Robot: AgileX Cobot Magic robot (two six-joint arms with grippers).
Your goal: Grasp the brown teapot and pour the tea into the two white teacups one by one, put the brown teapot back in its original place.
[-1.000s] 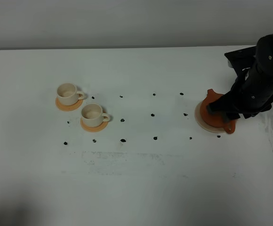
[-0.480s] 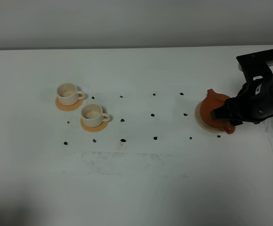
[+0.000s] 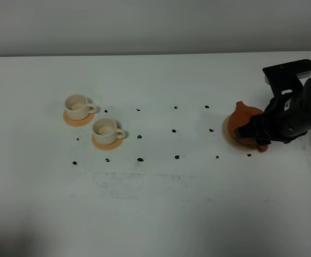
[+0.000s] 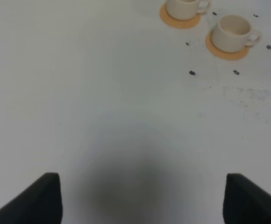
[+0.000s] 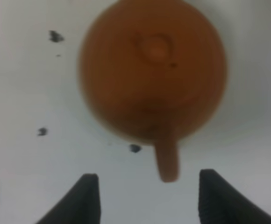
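The brown teapot (image 3: 243, 119) stands upright on its cream saucer (image 3: 226, 134), the original place, at the right of the table. My right gripper (image 3: 253, 135) hovers over the pot's handle side, open. In the right wrist view the teapot (image 5: 154, 70) fills the frame, and its handle (image 5: 167, 161) points toward the gap of the right gripper (image 5: 149, 200), just beyond the fingertips. The two white teacups (image 3: 78, 106) (image 3: 106, 128) sit on orange coasters at the left. My left gripper (image 4: 142, 200) is open over bare table, with both teacups (image 4: 184, 7) (image 4: 233, 32) far ahead.
Small black dots (image 3: 174, 130) mark a grid across the white table between the cups and the teapot. An orange coaster (image 3: 75, 120) lies under each cup. A scuffed patch (image 3: 139, 179) runs along the middle of the table. The far table edge lies behind the right arm.
My right arm has turned a little, while the gripper stays at the teapot's handle side. The teapot and cups have not moved.
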